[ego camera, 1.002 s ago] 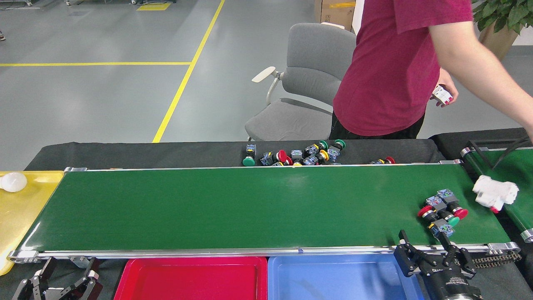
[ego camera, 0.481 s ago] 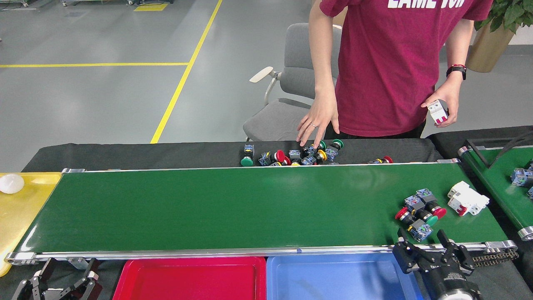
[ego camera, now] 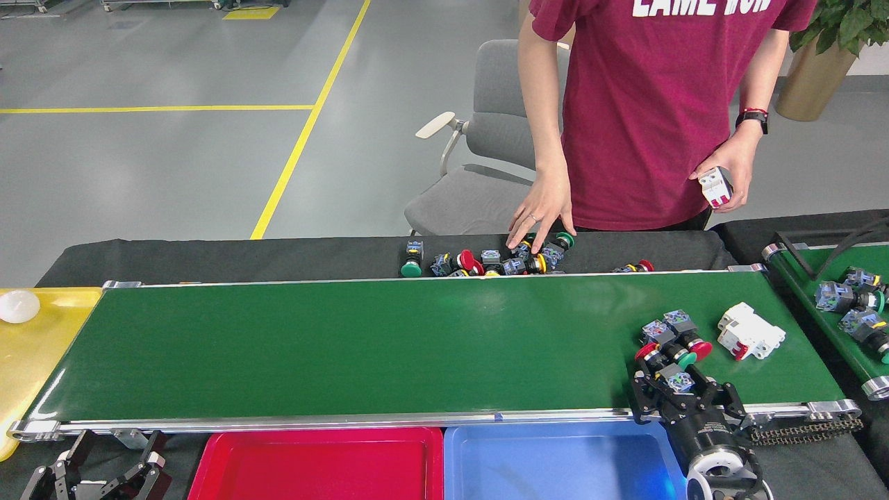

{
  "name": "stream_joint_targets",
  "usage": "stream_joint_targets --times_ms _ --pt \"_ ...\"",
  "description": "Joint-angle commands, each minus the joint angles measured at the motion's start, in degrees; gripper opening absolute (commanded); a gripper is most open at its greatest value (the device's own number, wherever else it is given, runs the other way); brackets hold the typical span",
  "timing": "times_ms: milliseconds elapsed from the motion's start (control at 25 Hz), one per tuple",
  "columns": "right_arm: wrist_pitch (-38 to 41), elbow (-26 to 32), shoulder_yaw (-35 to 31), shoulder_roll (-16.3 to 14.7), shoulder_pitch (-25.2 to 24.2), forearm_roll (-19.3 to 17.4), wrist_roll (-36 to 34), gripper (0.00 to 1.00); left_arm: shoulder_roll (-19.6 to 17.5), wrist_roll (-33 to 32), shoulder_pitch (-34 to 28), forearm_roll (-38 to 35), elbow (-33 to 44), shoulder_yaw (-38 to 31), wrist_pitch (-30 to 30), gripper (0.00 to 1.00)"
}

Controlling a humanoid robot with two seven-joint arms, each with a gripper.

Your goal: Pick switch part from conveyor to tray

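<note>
Three switch parts (ego camera: 670, 340) with red and green caps lie clustered on the conveyor (ego camera: 361, 347) near its right end. My right gripper (ego camera: 677, 385) reaches over the belt's near rail, open, its fingers on either side of the nearest blue-grey switch part (ego camera: 677, 380). A red tray (ego camera: 316, 462) and a blue tray (ego camera: 562, 462) sit below the near rail. At the lower left my left gripper (ego camera: 111, 455) rests open below the belt, holding nothing.
A white breaker (ego camera: 751, 331) lies on the belt right of the cluster. A person stands behind, one hand (ego camera: 542, 219) in a pile of switch parts (ego camera: 493, 260), the other holding a breaker (ego camera: 715, 187). The yellow tray (ego camera: 42, 347) holds a white bulb (ego camera: 19, 305). The narrower belt (ego camera: 844, 305) carries more parts.
The cluster and the white breaker have ridden leftward on the belt. My right gripper has moved left and down over the rail to the nearest part. The person's hand has reached the pile.
</note>
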State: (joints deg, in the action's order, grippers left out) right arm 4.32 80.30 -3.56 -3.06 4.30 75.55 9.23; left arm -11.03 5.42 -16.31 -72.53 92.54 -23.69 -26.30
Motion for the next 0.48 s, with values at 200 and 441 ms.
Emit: stream_joint_targets --times_ms 200,441 --pt "2.54 3.99 1.01 -0.28 0.62 -0.49 0.78 0.29 -0.49 0.21 0.14 0.02 0.71 -0.22 0.28 1.00" --pt "7.46 14.62 1.10 -0.81 -3.34 -4.18 3.07 0.30 -0.40 0.21 -0.04 0.02 0.71 -0.31 0.28 1.00"
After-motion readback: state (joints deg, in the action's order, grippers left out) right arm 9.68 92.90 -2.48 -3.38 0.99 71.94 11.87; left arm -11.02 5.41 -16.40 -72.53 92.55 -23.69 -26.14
